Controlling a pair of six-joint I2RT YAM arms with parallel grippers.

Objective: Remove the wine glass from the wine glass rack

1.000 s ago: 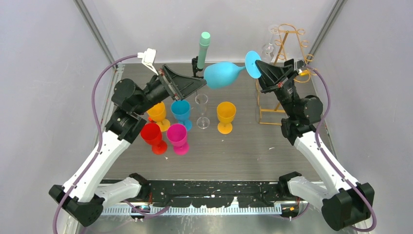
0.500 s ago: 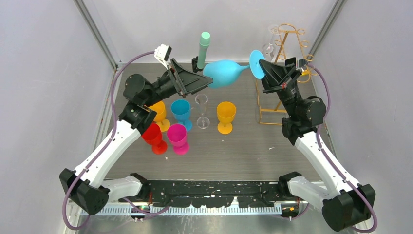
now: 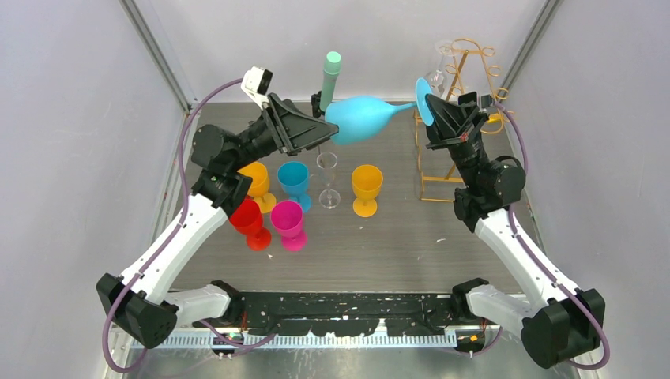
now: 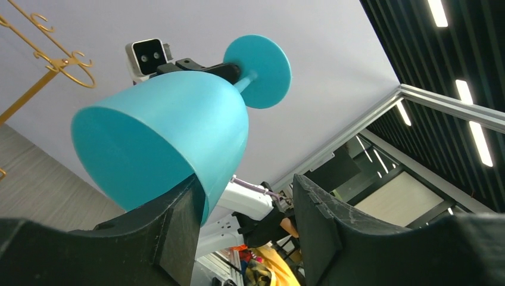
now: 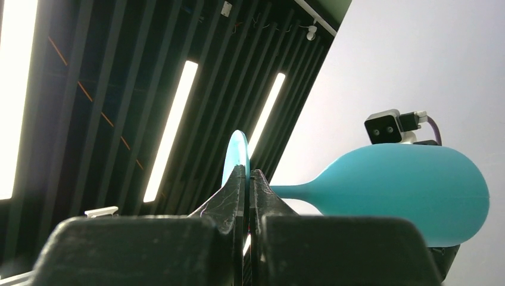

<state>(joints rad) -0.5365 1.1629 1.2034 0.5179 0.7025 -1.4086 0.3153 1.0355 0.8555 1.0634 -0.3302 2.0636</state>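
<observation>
A: Lay it out for me, biggest thing first

B: The wine glass rack (image 3: pixel 438 199) stands just behind the right claw (image 3: pixel 427 110), on the side away from the glass, and the teal glass hangs on none of its hooks. The wine glass (image 3: pixel 359 120) is already off it. It lies on its side in the air, spanning the gap between the two claws, well above the table (image 3: pixel 395 245) and the coloured cups (image 3: pixel 366 185) below them

A: And the claws themselves?

B: The right claw is pinched flat on the edge of the foot (image 5: pixel 236 149), with the stem (image 3: pixel 401 108) running straight out from it toward the left claw (image 3: pixel 330 134). The left one is about half open and closing at the mouth of the bowl (image 4: pixel 161 131). One finger (image 4: pixel 178 220) lies against the bowl wall at the rim and the other stands clear of it. Whether that near finger sits inside the mouth or just outside, I cannot tell

A: So how should this step go?

B: It reads to me as a handover. The right pinch is at the far end of a long lever, so the bowl could sag or swing if nudged. I'd centre the left claw on the bowl wall as it closes, close gently because the wall looks thin and smooth, and open the right claw only once the left is firm. The mint-green cylinder (image 3: pixel 330 79) stands just behind the left claw's tips, so draw the glass away from it
</observation>
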